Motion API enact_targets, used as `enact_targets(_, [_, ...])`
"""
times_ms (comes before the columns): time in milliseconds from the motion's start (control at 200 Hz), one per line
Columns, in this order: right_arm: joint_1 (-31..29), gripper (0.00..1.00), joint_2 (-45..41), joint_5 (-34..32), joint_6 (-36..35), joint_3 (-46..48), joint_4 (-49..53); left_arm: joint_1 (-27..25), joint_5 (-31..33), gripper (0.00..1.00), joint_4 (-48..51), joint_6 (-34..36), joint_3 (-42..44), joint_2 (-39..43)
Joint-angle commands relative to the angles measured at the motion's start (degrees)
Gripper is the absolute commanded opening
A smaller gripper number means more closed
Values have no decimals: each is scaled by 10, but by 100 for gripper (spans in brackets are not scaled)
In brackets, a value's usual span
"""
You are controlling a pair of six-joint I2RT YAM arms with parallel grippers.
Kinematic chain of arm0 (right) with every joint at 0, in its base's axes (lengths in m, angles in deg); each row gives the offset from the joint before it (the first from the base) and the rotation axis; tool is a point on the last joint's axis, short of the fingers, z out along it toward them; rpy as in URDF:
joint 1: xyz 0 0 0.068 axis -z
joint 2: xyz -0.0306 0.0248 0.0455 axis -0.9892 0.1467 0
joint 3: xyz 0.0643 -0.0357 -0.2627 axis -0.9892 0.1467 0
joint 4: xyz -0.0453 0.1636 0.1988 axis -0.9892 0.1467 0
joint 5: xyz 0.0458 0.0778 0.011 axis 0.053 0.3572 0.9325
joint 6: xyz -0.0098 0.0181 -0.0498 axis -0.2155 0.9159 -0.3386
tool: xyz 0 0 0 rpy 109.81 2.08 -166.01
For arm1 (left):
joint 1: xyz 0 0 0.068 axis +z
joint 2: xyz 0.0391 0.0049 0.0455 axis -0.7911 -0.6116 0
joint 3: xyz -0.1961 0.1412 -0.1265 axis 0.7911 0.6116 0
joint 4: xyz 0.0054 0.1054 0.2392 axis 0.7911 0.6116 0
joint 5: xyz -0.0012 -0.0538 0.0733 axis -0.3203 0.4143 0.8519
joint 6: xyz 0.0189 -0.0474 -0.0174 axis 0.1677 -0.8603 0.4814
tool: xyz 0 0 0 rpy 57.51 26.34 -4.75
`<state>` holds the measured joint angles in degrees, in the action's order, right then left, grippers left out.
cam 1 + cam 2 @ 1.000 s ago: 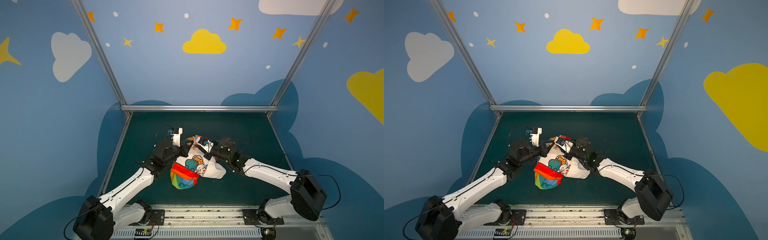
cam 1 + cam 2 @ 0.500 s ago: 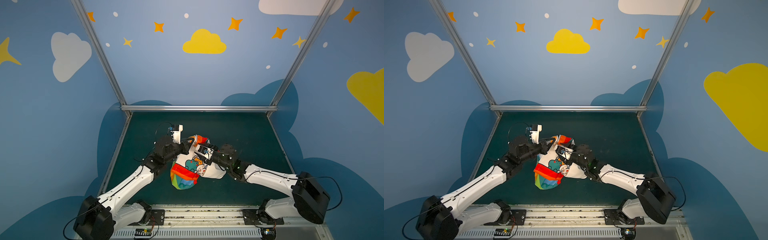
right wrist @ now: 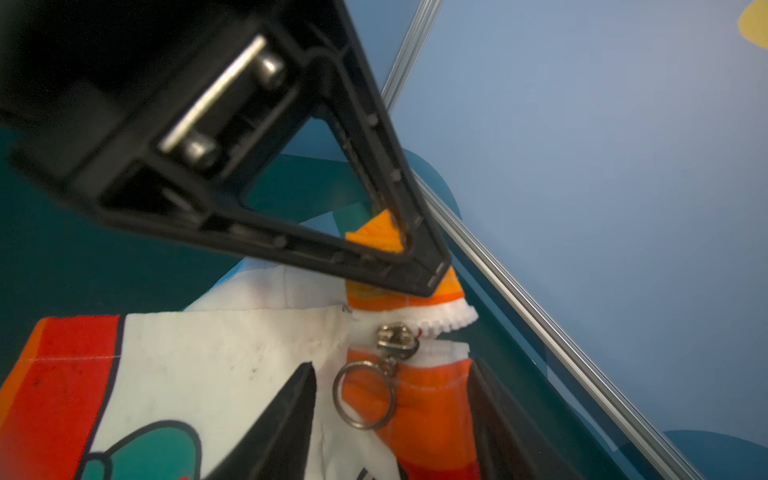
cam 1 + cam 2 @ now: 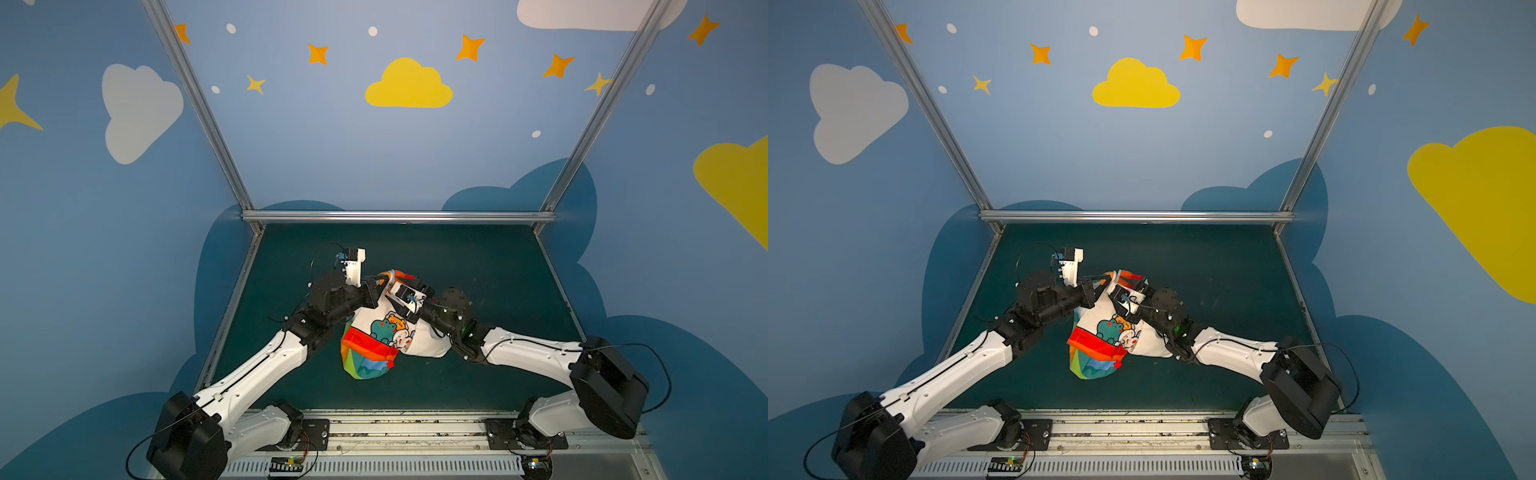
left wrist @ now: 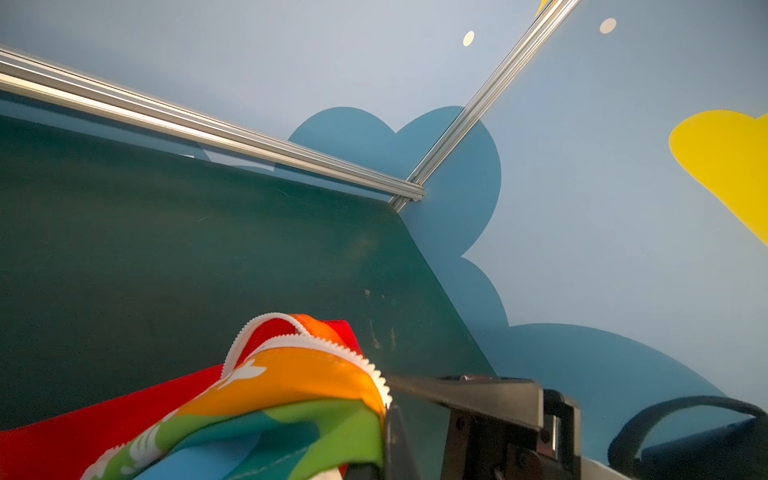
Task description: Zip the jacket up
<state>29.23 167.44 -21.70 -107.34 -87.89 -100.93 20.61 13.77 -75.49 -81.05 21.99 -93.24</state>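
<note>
The left pincer (image 3: 417, 266) clamps the jacket (image 4: 390, 336) edge, open counter (image 4: 478, 266) beyond. The right pincer (image 3: 392, 370), wider than before, straddles the zipper pull (image 3: 395, 340).

Left arm (image 4: 266, 361) reaches from lower left to frame centre, left gripper (image 4: 381, 286) pinched tight on the jacket (image 4: 374, 332) edge. Right arm (image 4: 528, 353) stretches in from lower right, elbow low. Right gripper (image 3: 390, 365) has jaws parted, gripping nothing, tips close to the left gripper.

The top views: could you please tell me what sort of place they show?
Probably an enclosed robot work cell: aluminium frame, cloud-and-star wall panels, left arm and right arm bolted to a front rail.
</note>
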Motion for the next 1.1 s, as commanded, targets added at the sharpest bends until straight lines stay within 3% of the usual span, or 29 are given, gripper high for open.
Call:
enact_targets(0, [-8,61,10,-26,10,-5,-44,-3,-6,3,-6,-4,-5,10])
enact_targets(300, [-22,61,2,-38,-15,-5,-25,-3,-4,3,-20,-10,3,11])
enact_targets(881, [-23,39,-23,-39,-26,11,-10,-3,1,3,-18,-7,6,11])
enact_targets(1096, [-23,38,-36,-46,-32,16,-1,-3,-1,3,-20,-7,6,8])
